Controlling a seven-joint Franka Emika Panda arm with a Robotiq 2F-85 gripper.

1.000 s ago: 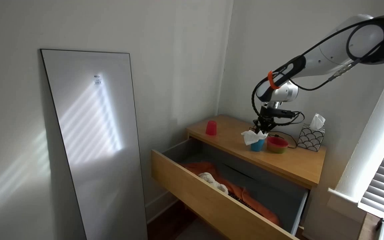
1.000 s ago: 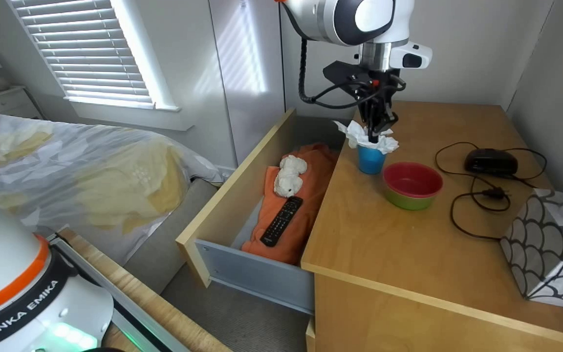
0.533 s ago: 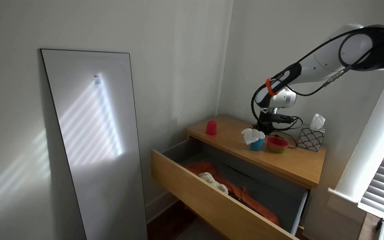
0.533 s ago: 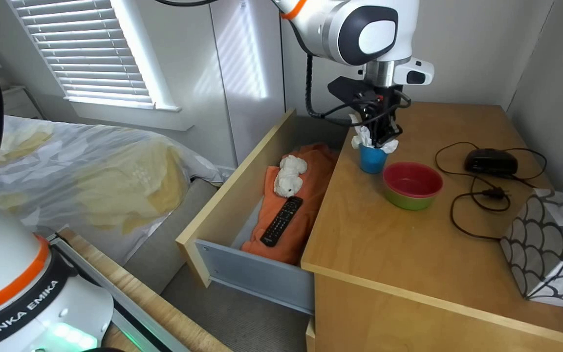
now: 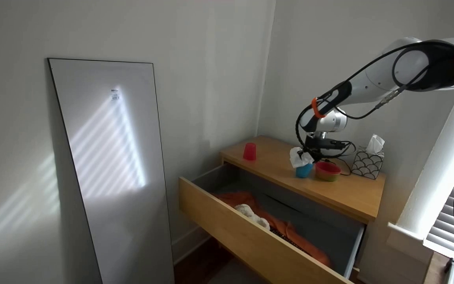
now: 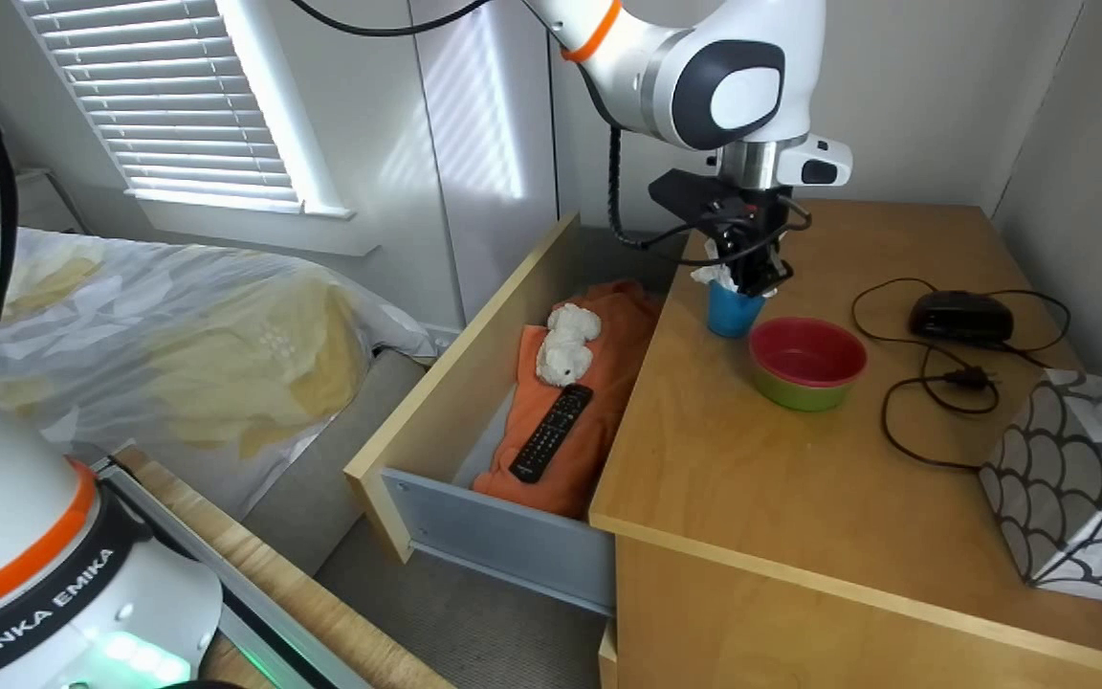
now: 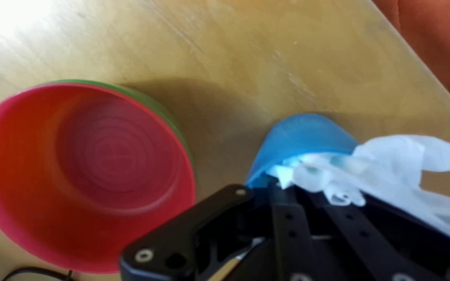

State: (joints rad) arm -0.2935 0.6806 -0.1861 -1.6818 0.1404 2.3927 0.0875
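Observation:
A blue cup [image 6: 734, 314] stands on the wooden dresser top, with a crumpled white tissue [image 7: 404, 171] stuffed partly into its mouth and spilling over the rim. My gripper [image 7: 290, 187] points down at the cup, its fingertips inside or right at the mouth amid the tissue. Both fingers converge and look shut; whether tissue is pinched between them is hidden. In an exterior view the tissue [image 5: 300, 157] partly covers the fingertips. A red bowl [image 7: 18, 175], nested in a green one [image 6: 804, 394], sits close beside the cup.
An open drawer [image 5: 250, 236] below holds an orange cloth [image 6: 628, 335], a white plush toy [image 6: 565, 344] and a black remote [image 6: 551, 433]. On the dresser stand a patterned tissue box [image 6: 1053, 469], a black device [image 6: 960, 316] with cables and a red cup [image 5: 250, 151].
The arm has come down, bringing the gripper lower into the cup's mouth. The tissue's spread edges have been drawn inward and up around the fingers. The cup has shifted or tilted slightly.

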